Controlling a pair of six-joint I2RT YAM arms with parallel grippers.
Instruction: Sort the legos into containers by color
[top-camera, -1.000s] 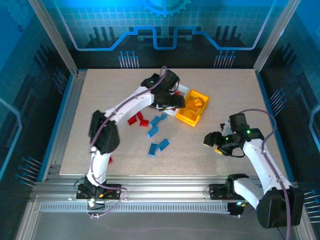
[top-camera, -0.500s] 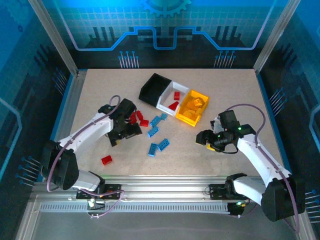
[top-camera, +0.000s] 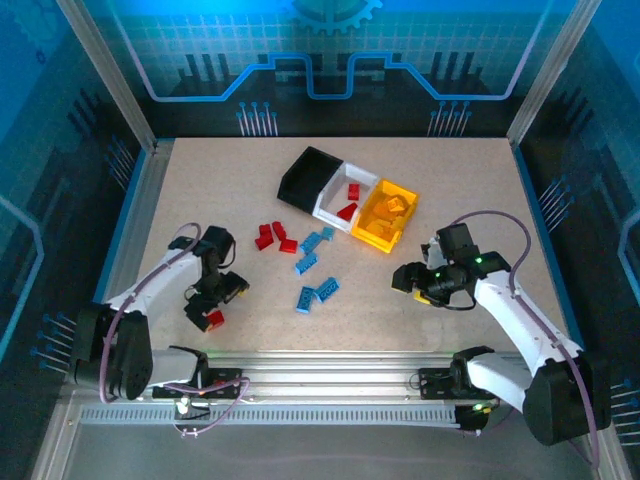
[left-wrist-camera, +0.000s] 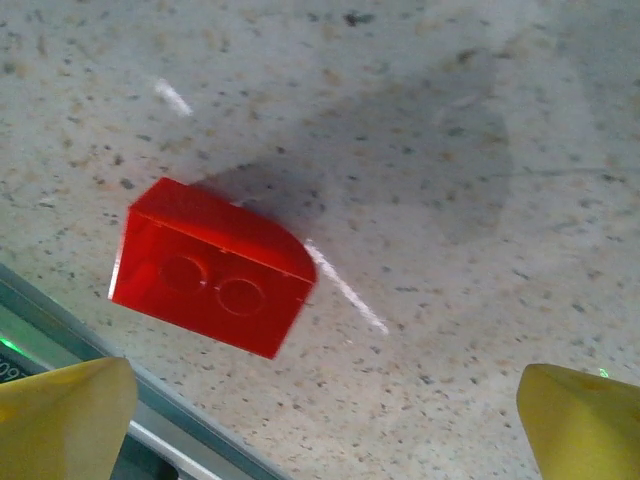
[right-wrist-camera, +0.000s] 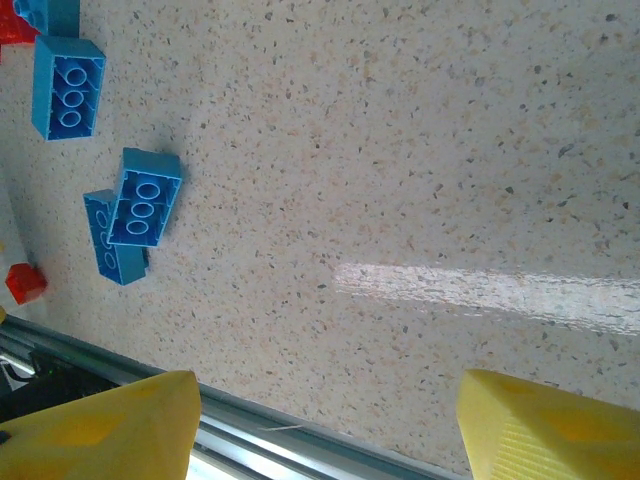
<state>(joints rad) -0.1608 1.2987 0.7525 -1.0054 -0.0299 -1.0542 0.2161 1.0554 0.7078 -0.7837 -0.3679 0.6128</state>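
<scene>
My left gripper (top-camera: 214, 302) hovers open at the near left of the table, just above a lone red lego (top-camera: 213, 320). In the left wrist view that red lego (left-wrist-camera: 210, 265) lies ahead and left of the open gripper (left-wrist-camera: 325, 425), not between the jaws. My right gripper (top-camera: 411, 283) stands open and empty (right-wrist-camera: 330, 430) over bare table at the right. Blue legos (top-camera: 318, 293) and red legos (top-camera: 270, 238) lie mid-table. The containers stand at the back: black (top-camera: 300, 185), white (top-camera: 328, 205) holding red legos, yellow-orange (top-camera: 375, 232) holding yellow ones.
The table's near edge and a metal rail (left-wrist-camera: 60, 330) run close beside the lone red lego. In the right wrist view, blue legos (right-wrist-camera: 140, 205) lie ahead on the left, and the rail (right-wrist-camera: 300, 430) passes under the jaws.
My left arm has swung from over the containers back to the near left, stopping over the lone red lego, and its jaws have widened. The right gripper shifted slightly left.
</scene>
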